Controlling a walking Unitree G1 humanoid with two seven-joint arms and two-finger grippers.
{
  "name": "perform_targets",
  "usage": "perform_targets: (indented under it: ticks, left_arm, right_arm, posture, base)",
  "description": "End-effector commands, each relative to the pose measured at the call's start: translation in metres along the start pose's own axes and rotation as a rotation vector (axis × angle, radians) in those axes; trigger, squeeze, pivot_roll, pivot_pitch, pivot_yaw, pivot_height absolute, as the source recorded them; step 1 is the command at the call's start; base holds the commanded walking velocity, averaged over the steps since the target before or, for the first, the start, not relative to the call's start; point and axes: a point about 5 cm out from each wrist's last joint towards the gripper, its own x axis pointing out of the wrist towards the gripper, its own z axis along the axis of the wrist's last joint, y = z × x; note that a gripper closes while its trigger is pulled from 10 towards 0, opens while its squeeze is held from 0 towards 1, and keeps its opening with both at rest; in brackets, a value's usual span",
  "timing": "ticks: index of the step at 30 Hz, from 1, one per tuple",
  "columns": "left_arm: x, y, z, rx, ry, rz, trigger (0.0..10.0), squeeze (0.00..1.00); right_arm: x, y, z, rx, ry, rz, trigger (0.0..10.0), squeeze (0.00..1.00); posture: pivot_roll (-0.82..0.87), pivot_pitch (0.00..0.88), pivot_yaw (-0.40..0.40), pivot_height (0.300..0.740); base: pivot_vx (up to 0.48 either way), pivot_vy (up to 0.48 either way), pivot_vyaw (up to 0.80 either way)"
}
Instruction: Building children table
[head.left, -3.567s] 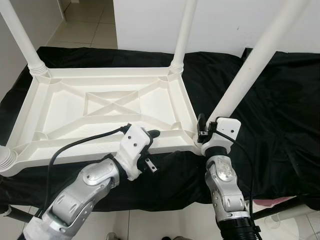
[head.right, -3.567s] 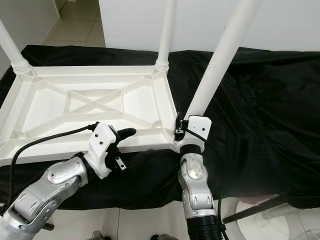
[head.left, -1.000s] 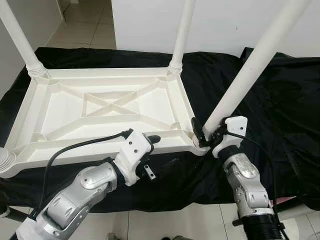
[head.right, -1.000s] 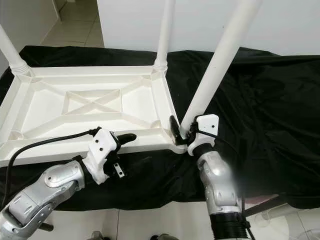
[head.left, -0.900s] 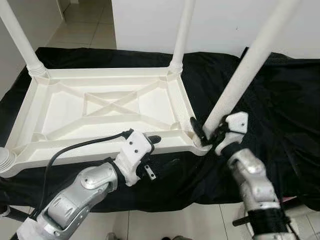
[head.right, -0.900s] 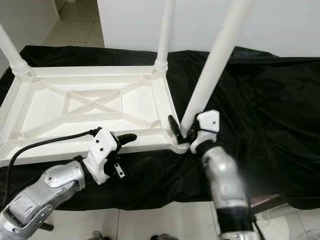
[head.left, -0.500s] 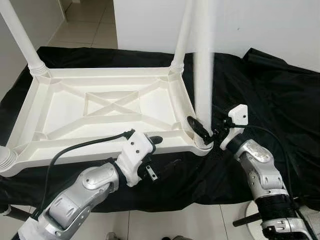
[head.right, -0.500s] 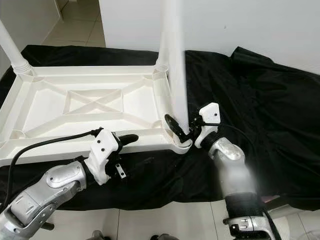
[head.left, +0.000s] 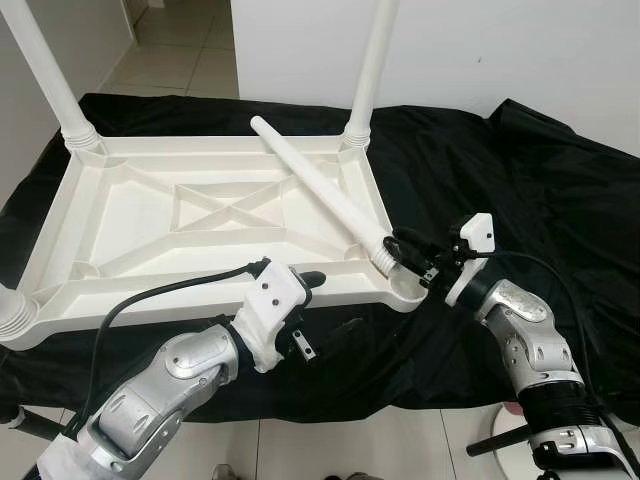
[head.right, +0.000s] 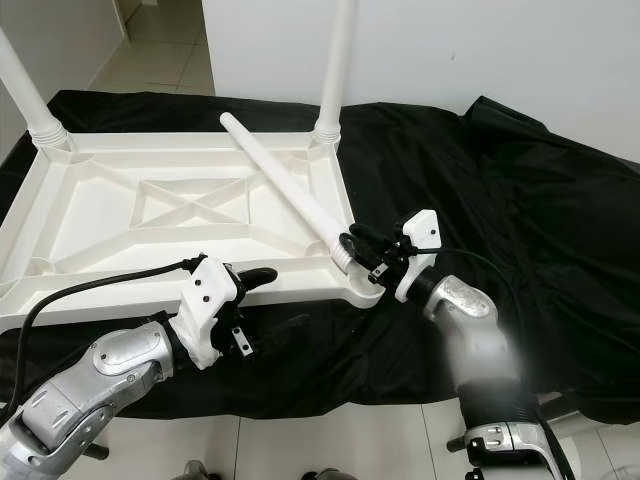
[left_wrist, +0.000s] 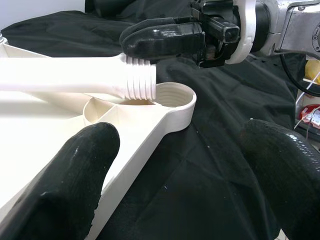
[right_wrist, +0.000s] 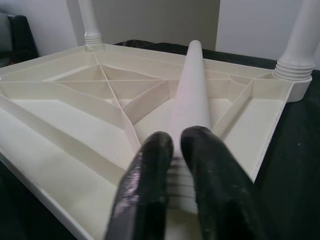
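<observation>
One left-wrist detail: loose leg's (left_wrist: 75, 75) threads beside the empty socket (left_wrist: 172, 95).

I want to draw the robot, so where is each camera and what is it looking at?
Left eye view: on the head, looking down at the table on the cloth; both arms show.
Right eye view: beside it, same scene.
Left wrist view: on the left wrist, looking between the left gripper fingers at the socket.
Right wrist view: on the right wrist, looking along the right gripper fingers and the leg.
Shared: both wrist views show the leg's threaded end.
</observation>
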Motion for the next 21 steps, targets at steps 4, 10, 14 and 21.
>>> perform_targets:
  ticks: [4,10,14,21]
  left_arm:
    - [0.001,-0.008,0.001,0.005,0.002,-0.141,10.0,0.00]
    - [0.001,-0.007,0.001,0.007,0.005,-0.144,10.0,0.00]
    - [0.001,-0.006,0.001,0.009,0.005,-0.145,10.0,0.00]
    - [0.000,-0.005,0.001,0.011,0.010,-0.144,10.0,0.00]
  right_arm:
    - [-0.005,0.002,-0.018,0.057,0.063,0.000,0.0,0.00]
    - [0.000,-0.004,-0.014,0.062,0.031,-0.050,10.0,1.00]
    - [0.006,-0.006,-0.007,0.081,-0.016,-0.081,10.0,1.00]
    - [0.013,-0.003,0.005,0.101,-0.097,-0.111,10.0,1.00]
  posture:
    - [0.00,0.111,-0.056,0.740]
    - [0.00,0.108,-0.054,0.740]
    - [0.00,0.107,-0.052,0.740]
    - [0.01,0.106,-0.049,0.740]
  base:
    - [0.000,0.000,0.00]
    - [0.000,0.000,0.00]
    - [0.000,0.000,0.00]
    - [0.000,0.000,0.00]
